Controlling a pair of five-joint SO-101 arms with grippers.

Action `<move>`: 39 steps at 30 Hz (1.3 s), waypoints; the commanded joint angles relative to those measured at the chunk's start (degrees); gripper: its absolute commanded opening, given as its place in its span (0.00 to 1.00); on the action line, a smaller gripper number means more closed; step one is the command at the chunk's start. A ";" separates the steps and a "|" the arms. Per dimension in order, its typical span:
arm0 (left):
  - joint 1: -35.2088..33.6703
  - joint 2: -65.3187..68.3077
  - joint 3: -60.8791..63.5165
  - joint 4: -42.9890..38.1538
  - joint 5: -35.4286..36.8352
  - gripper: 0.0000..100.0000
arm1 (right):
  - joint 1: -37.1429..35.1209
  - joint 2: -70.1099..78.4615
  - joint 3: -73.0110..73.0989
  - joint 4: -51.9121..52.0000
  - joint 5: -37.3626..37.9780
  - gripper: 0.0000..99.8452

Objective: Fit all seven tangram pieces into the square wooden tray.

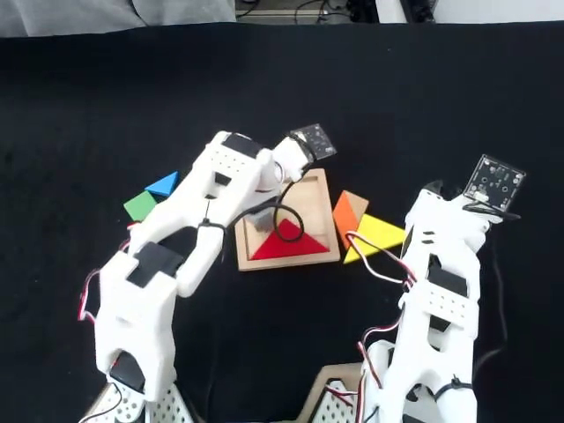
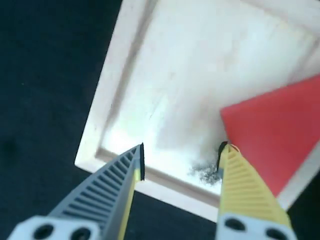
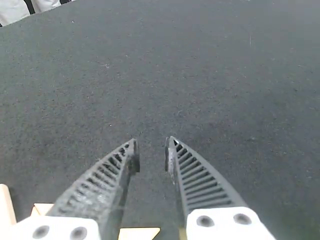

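Observation:
The square wooden tray point(image 1: 310, 196) lies mid-table with a red triangle point(image 1: 286, 243) along its near side. My left gripper point(image 2: 181, 162) hangs open over a tray point(image 2: 200, 60) corner with nothing between its fingers; the red triangle point(image 2: 280, 135) lies just beside the yellow finger point(image 2: 240, 180). From above, this gripper point(image 1: 262, 222) is mostly hidden under its arm. An orange piece point(image 1: 346, 211) and a yellow triangle point(image 1: 381, 236) rest right of the tray. Blue point(image 1: 164, 184) and green point(image 1: 139, 207) pieces lie at the left. My right gripper point(image 3: 151, 150) is narrowly open and empty above bare black cloth.
The table is covered in black cloth point(image 1: 397, 88), bare across the far half. The right arm point(image 1: 441, 282) stands just right of the yellow triangle. Loose wires point(image 1: 374, 264) hang from both arms near the tray.

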 commanded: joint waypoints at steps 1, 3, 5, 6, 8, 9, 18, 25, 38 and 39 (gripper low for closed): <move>1.10 -6.15 2.86 -0.62 0.79 0.25 | -0.62 -1.80 -0.48 -1.41 0.44 0.10; 2.15 -6.95 5.67 -0.70 0.62 0.25 | -0.62 -1.80 -0.48 -1.41 0.44 0.10; 2.68 -7.74 8.40 -1.93 0.70 0.25 | -0.62 -1.80 -0.48 -1.41 0.44 0.10; 2.77 -8.00 9.19 -3.16 0.79 0.25 | -0.62 -1.80 -0.48 -1.41 0.44 0.10; 1.98 -9.41 9.98 -5.71 0.79 0.25 | -0.62 -1.80 -0.48 -1.41 0.44 0.10; 1.10 -10.37 10.24 -6.95 0.79 0.25 | -0.62 -1.80 -0.48 -1.41 0.44 0.10; -4.79 -11.87 11.82 -12.22 0.88 0.25 | -0.70 -1.80 -0.48 -1.41 0.44 0.10; -5.49 -12.57 19.21 -16.79 1.49 0.25 | -0.88 -1.80 -0.48 -1.41 0.44 0.10; -9.10 -12.22 16.04 -11.60 34.11 0.25 | -0.97 -1.80 -0.57 -1.41 0.44 0.10; -9.36 -12.13 15.34 -10.37 36.04 0.25 | -1.05 -1.80 -0.57 -1.41 0.44 0.10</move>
